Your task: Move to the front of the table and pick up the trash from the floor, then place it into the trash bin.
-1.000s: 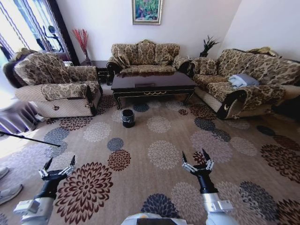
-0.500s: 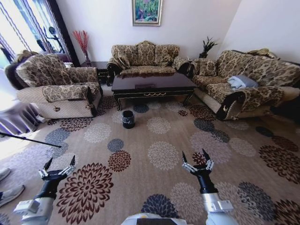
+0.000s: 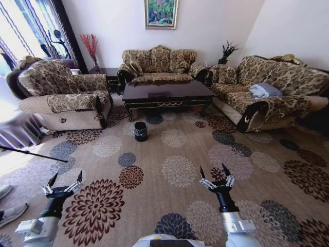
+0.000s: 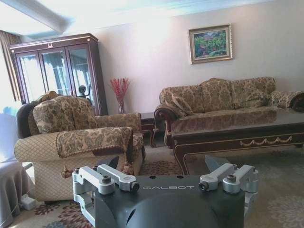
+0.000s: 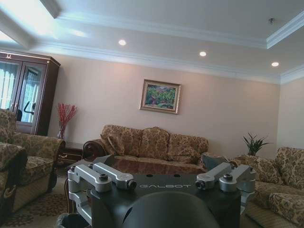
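The dark-brown table (image 3: 167, 92) stands far ahead, between the sofas, and shows closer in the left wrist view (image 4: 237, 137). In front of its left end, the small black trash bin (image 3: 140, 130) sits on the carpet. The trash is out of view; I can make out no bits on the floor. My left gripper (image 3: 66, 178) hovers open and empty over the carpet at the lower left, with its fingers also showing in its own wrist view (image 4: 164, 164). My right gripper (image 3: 213, 172) is open and empty at the lower right.
An armchair (image 3: 61, 92) stands on the left, one sofa (image 3: 160, 62) behind the table and another (image 3: 272, 87) on the right. Flowered carpet (image 3: 175, 170) stretches to the table. A thin dark rod (image 3: 31, 153) and a person's shoe (image 3: 10, 212) lie at the left edge.
The whole head view has shifted slightly, so the camera has moved a little. Both grippers hold the same open pose, and the bin and table have not moved.
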Motion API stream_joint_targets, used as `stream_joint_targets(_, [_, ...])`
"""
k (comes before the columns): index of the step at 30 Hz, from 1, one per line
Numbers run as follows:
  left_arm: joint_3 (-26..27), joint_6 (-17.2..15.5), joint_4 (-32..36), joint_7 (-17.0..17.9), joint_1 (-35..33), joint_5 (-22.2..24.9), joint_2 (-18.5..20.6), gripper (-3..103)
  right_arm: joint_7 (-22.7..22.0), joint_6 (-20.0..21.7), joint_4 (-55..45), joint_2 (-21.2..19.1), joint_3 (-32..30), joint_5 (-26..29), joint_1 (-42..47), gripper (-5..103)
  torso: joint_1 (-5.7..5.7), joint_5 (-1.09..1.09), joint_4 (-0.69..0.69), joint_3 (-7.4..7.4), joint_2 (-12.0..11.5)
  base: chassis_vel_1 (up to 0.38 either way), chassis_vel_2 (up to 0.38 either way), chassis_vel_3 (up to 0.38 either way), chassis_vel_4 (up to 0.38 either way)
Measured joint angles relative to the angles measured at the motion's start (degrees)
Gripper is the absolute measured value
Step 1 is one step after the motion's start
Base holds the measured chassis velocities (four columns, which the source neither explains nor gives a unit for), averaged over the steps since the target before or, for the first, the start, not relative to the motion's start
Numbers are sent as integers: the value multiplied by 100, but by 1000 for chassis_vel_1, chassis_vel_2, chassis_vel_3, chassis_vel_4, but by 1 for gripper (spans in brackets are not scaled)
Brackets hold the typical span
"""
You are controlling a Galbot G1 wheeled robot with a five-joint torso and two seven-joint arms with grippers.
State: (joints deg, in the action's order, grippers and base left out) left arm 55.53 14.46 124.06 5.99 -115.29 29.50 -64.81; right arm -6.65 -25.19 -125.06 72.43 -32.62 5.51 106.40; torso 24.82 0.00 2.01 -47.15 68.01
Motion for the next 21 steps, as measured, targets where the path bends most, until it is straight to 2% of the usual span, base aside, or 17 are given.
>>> stream_joint_targets(21, [0,0,0,0,0,0,0,100,0,0,0,0,0,0,0,100,-20,0,0,25,-43,0,0,0,0])
